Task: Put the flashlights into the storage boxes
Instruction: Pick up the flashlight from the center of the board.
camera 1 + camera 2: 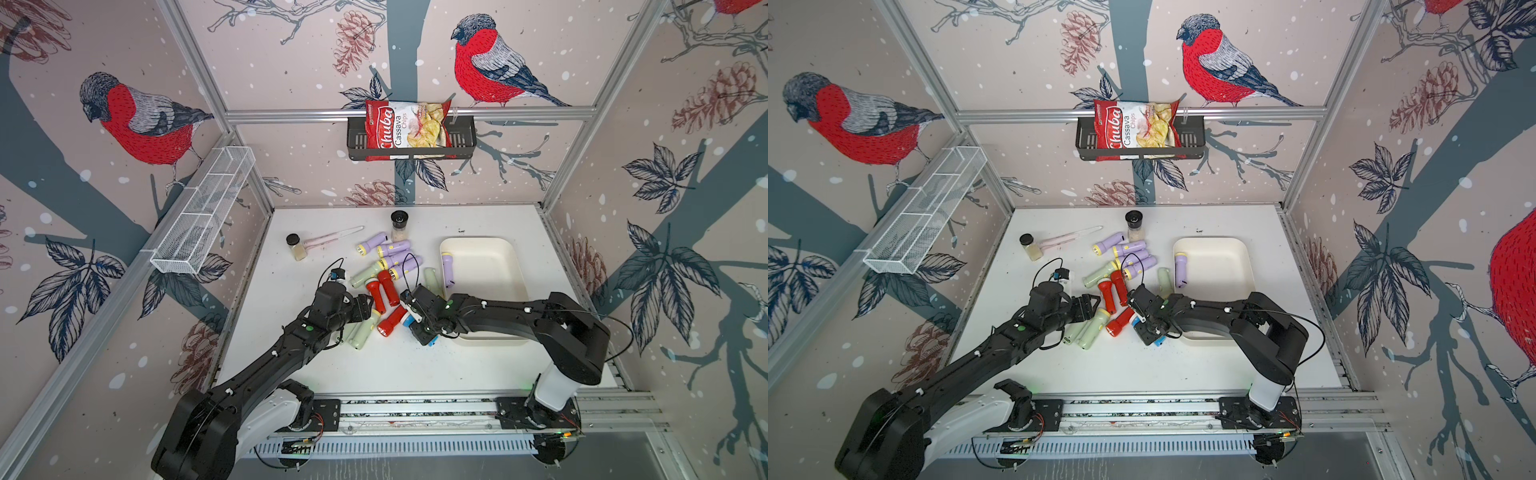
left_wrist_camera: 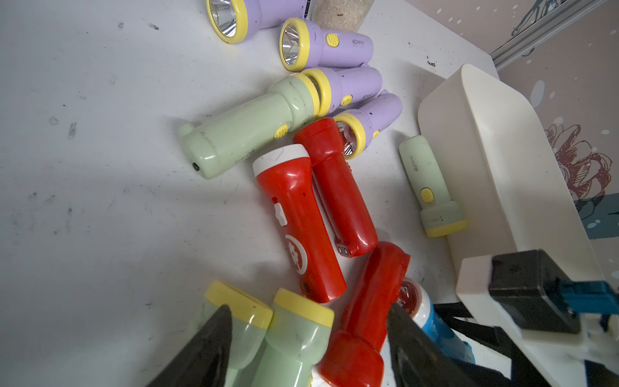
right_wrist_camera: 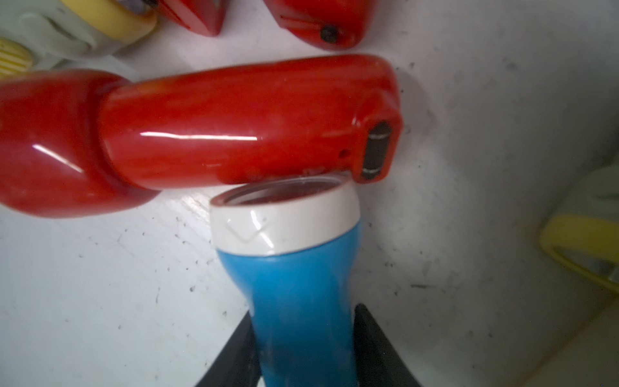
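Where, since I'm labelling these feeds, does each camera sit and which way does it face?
Top views: stereo pair high overhead, looking down at the table; left arm and right arm show.
Left wrist: on the left arm, looking past the open left hand over flashlights toward the tray.
Right wrist: on the right arm, looking along the right hand clasping the blue flashlight, head against a red flashlight.
Shared: both wrist views show that blue-red pair.

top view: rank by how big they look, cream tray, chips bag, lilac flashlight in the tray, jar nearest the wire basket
1. cream tray, partly hidden by the right arm
2. chips bag
3. lilac flashlight and jar: they look about alike, so no ranking between them
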Controlling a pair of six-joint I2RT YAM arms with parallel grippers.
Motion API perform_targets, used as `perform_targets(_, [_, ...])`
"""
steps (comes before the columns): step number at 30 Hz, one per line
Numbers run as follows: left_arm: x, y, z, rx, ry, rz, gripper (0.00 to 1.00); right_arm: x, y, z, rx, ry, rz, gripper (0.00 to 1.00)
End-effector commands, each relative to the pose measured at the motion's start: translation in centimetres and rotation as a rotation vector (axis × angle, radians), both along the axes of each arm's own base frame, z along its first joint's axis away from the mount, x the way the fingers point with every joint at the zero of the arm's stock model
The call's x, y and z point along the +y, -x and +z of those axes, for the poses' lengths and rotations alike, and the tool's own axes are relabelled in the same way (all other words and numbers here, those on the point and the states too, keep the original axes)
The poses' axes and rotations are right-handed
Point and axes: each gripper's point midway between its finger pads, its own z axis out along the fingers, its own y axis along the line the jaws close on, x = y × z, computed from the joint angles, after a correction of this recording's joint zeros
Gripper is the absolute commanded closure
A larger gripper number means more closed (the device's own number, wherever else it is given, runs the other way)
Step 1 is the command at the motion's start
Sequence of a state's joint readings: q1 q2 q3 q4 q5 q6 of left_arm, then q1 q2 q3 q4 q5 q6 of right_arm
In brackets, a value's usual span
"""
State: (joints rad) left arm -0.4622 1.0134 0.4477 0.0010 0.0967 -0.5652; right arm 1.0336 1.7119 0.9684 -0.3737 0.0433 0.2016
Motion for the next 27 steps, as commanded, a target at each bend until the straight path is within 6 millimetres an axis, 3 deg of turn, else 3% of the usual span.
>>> perform_targets(1, [-0.3, -0.8, 1.2, -0.056, 0.004, -0.008, 0.28, 0.1, 0.0, 0.6, -0.040, 0.007, 0.025, 0.57])
perform_targets(12, [-1.5, -2.0, 3.1, -0.128, 0.041, -0.049, 0.28, 0.9, 0.3, 3.2, -0.051, -0.178, -0.075, 0.63])
perform_targets(21, [-2.7, -3.3, 4.4, -0.180, 0.036, -0.083, 0.29, 1.1, -1.4, 7.2, -0.065, -0.409, -0.185, 0.64])
perform_targets(27, [-4.2, -3.9, 5.1, -0.212, 0.036, -0.122, 0.29, -0.1, -3.2, 10.1, -0.073, -0.561, -0.254, 0.65])
